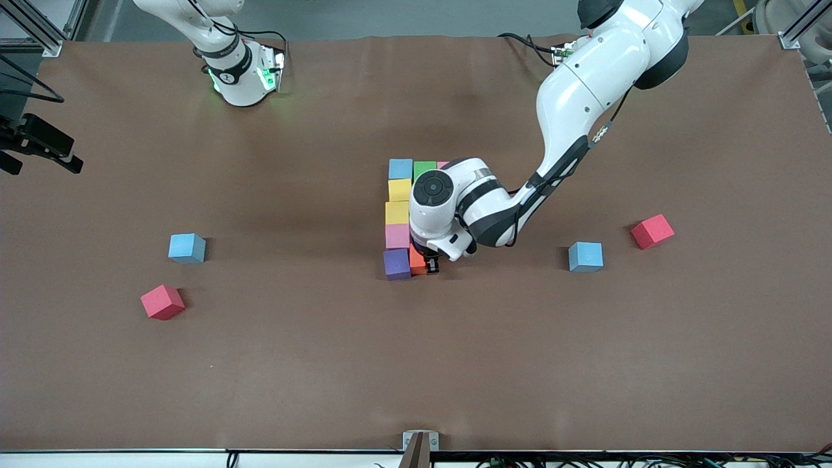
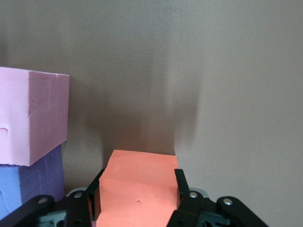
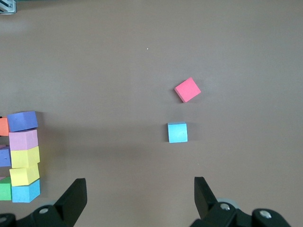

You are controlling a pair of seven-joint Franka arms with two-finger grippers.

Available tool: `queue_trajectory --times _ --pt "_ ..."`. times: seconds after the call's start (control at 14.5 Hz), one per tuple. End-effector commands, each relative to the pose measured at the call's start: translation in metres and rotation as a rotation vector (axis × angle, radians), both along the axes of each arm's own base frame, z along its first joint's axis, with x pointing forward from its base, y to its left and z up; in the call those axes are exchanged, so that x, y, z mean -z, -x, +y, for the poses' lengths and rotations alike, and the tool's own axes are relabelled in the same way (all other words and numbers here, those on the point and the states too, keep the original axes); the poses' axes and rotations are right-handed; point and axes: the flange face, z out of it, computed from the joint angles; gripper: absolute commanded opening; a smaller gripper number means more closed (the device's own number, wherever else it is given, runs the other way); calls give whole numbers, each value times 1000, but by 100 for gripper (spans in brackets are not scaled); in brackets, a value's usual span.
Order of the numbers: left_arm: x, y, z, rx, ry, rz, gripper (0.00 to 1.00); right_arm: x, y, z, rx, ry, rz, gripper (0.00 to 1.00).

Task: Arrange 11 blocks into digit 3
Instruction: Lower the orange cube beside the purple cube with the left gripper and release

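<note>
- front view: the left gripper [image 1: 431, 263] is seen low at the table, its jaws closed on the orange block [image 1: 417, 259], which is set just beside the purple block [image 1: 396, 264] at the end of the column nearest the camera.
- front view: the column is made up, from the purple block away from the camera, of a pink block [image 1: 397, 236], two yellow blocks [image 1: 397, 212] and a light blue block [image 1: 400, 169]; a green block [image 1: 424, 169] is placed beside the light blue one, and the rest of the figure is hidden by the left arm's wrist.
- front view: loose cubes are scattered well apart from the jaws: a blue cube [image 1: 585, 256] and a red cube [image 1: 652, 231] toward the left arm's end, another blue cube [image 1: 187, 247] and another red cube [image 1: 162, 301] toward the right arm's end.
- front view: the right gripper can be made out at the left edge of the picture; the right arm is kept waiting high above the table.
- left wrist view: the orange block [image 2: 137, 189] is gripped between the two fingers [image 2: 187, 198]; beside the jaws a pink block [image 2: 31, 118] and a purple block [image 2: 28, 184] are seen, the purple one close to the orange one.
- right wrist view: the right gripper [image 3: 139, 198] is held wide open with nothing between its fingers, above bare table; a blue cube [image 3: 177, 132] and a red cube [image 3: 187, 90] lie ahead of the jaws, and the column of blocks [image 3: 23, 156] lies off to one side.
</note>
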Motion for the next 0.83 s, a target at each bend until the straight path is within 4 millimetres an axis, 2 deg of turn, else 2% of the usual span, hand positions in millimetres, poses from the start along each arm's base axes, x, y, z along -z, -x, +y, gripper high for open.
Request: queue_trajectory --times 0.0,0.34,0.48,0.55,0.62,0.76 --pt "8 -11 6 -63 21 -5 9 -4 4 1 5 8 -8 100" --pt "7 -13 7 -66 23 -9 9 -4 4 1 5 8 -8 100" --pt "8 -11 5 -64 23 -6 12 -4 4 1 5 8 -8 100" --pt "9 -10 4 -61 21 -5 23 -4 4 1 5 8 -8 100" --pt "9 -11 5 -62 21 -5 40 -4 4 1 5 8 -8 100" --pt "6 -9 3 -54 23 -10 99 -4 4 2 3 8 -8 100"
